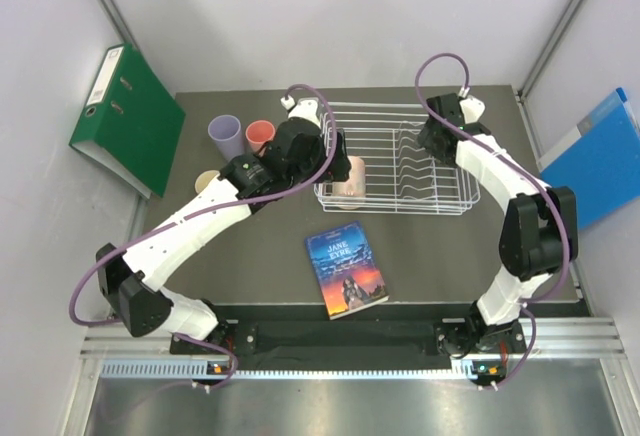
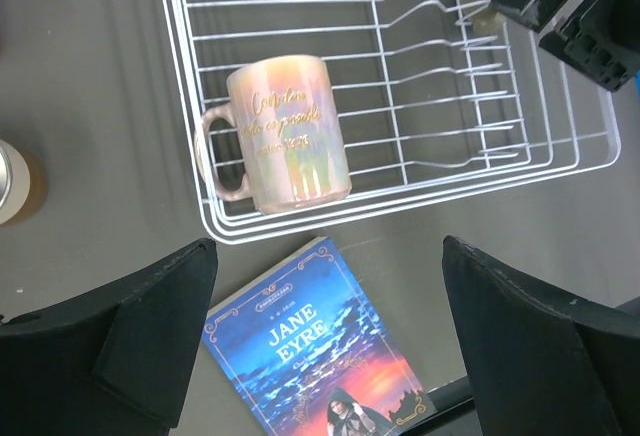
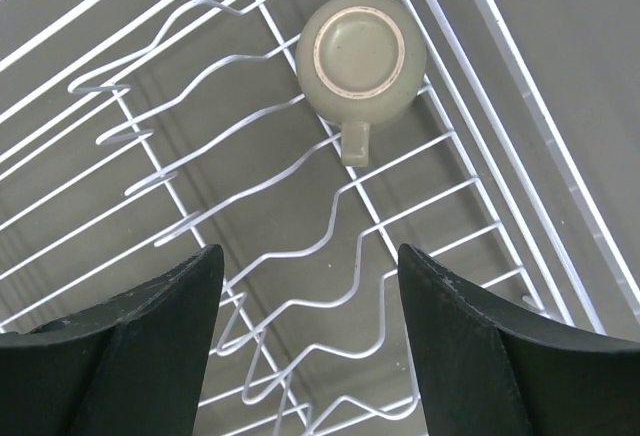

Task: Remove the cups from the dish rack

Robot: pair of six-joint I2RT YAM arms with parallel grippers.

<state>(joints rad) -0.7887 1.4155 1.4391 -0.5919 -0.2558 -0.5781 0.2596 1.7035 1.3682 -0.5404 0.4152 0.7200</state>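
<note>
Mugs, two of them, sit in the dish rack [image 1: 400,206] on the bench [image 1: 440,256].
One, the pale peach mug [image 2: 290,136], lies on its side in the near-left corner with its handle by the left rim. The other, the olive mug [image 3: 360,56], sits upside down close to the rim at the right end. The left pincer [image 2: 328,246] hangs wide open over the near rim, and the right pincer [image 3: 308,256] is open above the prongs (nothing between either pair of fingers). Two cups stand left of the rack: a lilac tumbler [image 1: 225,136] and a salmon cup [image 1: 260,136]. One book [image 1: 346,274] lies just off the near rim, with bare bench to its right. Two binders, the green binder [image 1: 125,116] and the blue binder [image 1: 595,161], flank the bench.
</note>
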